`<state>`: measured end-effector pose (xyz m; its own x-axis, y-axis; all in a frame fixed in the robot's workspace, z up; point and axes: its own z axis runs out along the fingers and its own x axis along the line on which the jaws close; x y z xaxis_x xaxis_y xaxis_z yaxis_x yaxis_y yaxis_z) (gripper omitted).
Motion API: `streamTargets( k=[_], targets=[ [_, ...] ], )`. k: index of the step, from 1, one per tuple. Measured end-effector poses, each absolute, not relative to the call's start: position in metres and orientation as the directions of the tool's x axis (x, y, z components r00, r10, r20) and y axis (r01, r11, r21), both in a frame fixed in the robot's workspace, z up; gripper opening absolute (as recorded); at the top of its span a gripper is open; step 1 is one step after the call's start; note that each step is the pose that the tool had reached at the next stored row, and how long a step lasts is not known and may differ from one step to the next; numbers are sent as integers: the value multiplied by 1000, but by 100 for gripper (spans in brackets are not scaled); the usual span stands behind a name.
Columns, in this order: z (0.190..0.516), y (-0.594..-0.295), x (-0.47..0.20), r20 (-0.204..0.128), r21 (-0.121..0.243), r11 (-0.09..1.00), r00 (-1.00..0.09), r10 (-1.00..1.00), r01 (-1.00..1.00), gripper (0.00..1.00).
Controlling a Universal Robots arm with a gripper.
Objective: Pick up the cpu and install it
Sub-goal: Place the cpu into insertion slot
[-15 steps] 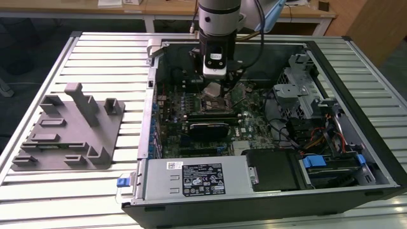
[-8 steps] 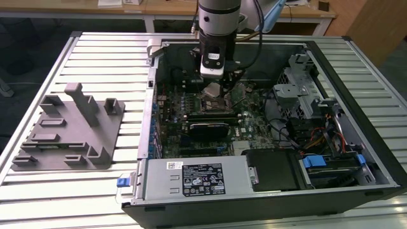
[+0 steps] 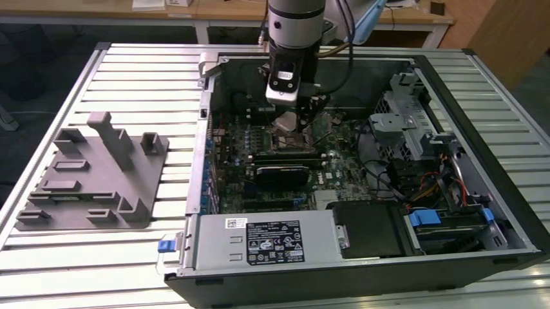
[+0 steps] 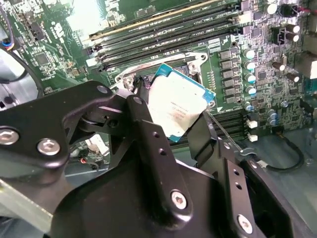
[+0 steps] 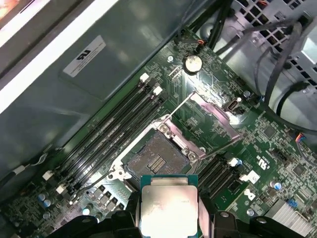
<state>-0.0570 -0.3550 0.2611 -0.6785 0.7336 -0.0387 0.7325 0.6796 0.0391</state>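
Observation:
The cpu (image 4: 177, 106), a flat square chip with a silver top and a thin blue-green rim, is clamped between my gripper's black fingers (image 4: 148, 119). It hangs just above the motherboard, close to the open socket (image 5: 152, 159), whose dark contact field lies bare inside a metal frame. In the first wrist view the cpu (image 5: 168, 204) sits beside the socket's edge, not over its middle. In the exterior view my gripper (image 3: 295, 121) reaches down into the open computer case (image 3: 206, 90), over the green motherboard (image 3: 339, 138).
Memory slots (image 5: 111, 126) run along both sides of the socket, and its lifted metal lid (image 5: 214, 114) stands open beside it. Cables and a drive cage (image 3: 404, 125) fill the case at the exterior view's right. A grey moulded tray (image 3: 94, 177) lies on the slatted table.

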Motion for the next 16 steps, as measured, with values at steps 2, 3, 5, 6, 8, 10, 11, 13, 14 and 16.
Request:
streamTargets(
  k=[2,3,5,6,8,10,11,13,14,16],
  targets=[
    [261,-355,-57,-39,39,669,-668,744,743,55],
    [261,-355,-57,-39,39,663,-662,748,747,55],
    [261,-355,-57,-39,39,652,-651,758,757,55],
    [261,-355,-57,-39,39,646,-645,763,762,55],
    [261,-355,-57,-39,39,636,-635,772,771,55],
    [261,-355,-57,-39,39,625,-624,781,780,55],
    [261,-355,-57,-39,39,618,-617,786,785,55],
    [261,-355,-57,-39,39,606,-605,796,795,55],
    [261,-355,-57,-39,39,599,-598,801,800,55],
    [261,-355,-57,-39,39,584,-582,812,811,55]
  ],
)
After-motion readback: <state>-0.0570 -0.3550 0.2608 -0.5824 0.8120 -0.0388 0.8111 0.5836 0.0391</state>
